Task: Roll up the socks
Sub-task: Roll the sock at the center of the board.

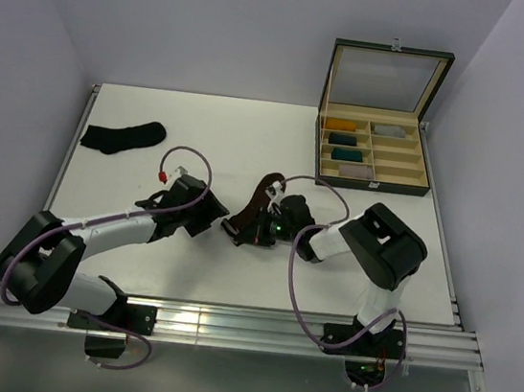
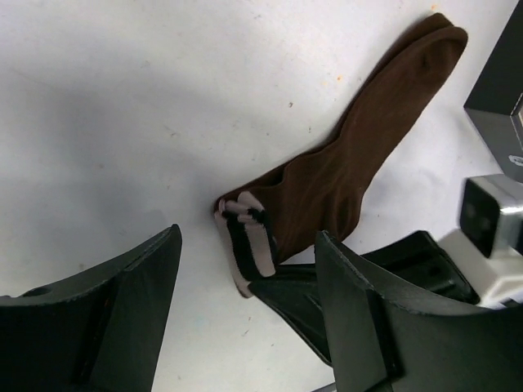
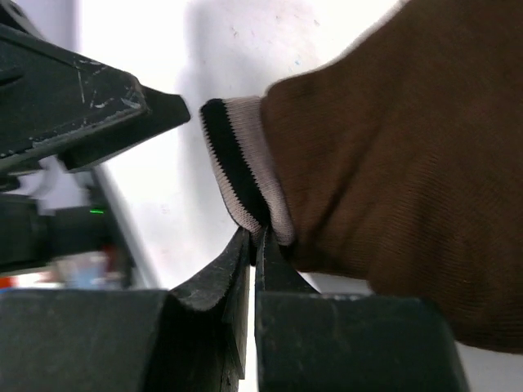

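One brown sock (image 2: pixel 359 147) lies ahead: your right gripper (image 3: pixel 255 237) is clamped on its striped cuff (image 3: pixel 241 163), and your left gripper (image 2: pixel 245 269) gapes open just short of that cuff.

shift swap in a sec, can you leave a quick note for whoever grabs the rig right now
Left gripper: open, fingers spread just short of the striped cuff, not gripping it.
Right gripper: shut on that cuff, pinching its edge.
Brown sock: lying mid-table, stretched out, not rolled.
Black sock: flat at the far left of the table, neither arm near it.
Done: the cuff is grasped, nothing more.
Left: roll the brown sock, then the black one.
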Controlling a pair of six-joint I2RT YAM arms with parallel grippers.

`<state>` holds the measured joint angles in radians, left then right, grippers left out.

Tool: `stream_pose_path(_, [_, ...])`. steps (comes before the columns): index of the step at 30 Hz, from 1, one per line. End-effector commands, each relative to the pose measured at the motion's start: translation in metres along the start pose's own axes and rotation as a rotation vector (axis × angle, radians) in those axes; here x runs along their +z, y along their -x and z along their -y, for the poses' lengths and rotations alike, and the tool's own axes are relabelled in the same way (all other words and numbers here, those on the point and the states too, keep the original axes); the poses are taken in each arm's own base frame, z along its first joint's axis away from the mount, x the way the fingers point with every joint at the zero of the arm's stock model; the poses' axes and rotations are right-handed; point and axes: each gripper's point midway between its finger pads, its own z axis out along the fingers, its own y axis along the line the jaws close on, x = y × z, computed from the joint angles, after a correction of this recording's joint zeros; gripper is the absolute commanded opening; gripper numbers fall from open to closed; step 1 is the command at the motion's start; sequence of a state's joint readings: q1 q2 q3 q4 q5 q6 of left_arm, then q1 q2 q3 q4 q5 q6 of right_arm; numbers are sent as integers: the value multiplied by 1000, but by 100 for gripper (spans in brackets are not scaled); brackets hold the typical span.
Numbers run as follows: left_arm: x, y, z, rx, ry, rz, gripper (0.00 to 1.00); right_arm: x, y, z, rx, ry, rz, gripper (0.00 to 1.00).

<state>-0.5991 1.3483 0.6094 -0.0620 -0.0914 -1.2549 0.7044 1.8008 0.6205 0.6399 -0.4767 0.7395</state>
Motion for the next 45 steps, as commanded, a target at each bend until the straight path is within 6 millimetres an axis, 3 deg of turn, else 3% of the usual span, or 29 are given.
stream_pose_path(1, [6,-5,16,-17,-64,-23,70,-3,-4,-11,192,136,-12,0])
stream_pose_path(12, [13,-26,10,12,-50,-83,61,-6,-9,13,364,115,-1,2])
stream_pose_path(22, [22,-31,-2,40,-4,-86,56,-5,-13,28,436,78,-14,2])
stream_pose_path(25, [25,-33,-5,48,7,-94,52,-6,-12,29,445,74,-11,2])
stream_pose_path(30, [32,-38,-9,70,33,-110,37,-5,-12,35,447,48,-17,4])
stream_pose_path(35, [38,-41,-9,99,54,-121,17,-6,-6,33,381,25,-21,9])
stream_pose_path(38, [39,-40,-9,128,71,-117,3,-9,0,26,297,8,-20,18])
stream_pose_path(42, [38,-34,-8,170,102,-97,0,-21,14,14,94,-51,29,34])
stream_pose_path(43, [38,-32,-7,179,108,-93,0,-22,25,17,51,-100,72,36])
stream_pose_path(44, [36,-31,-7,199,125,-94,0,-26,23,19,23,-145,67,37])
stream_pose_path(45, [36,-29,-7,208,134,-90,0,-29,30,2,-86,-138,92,40])
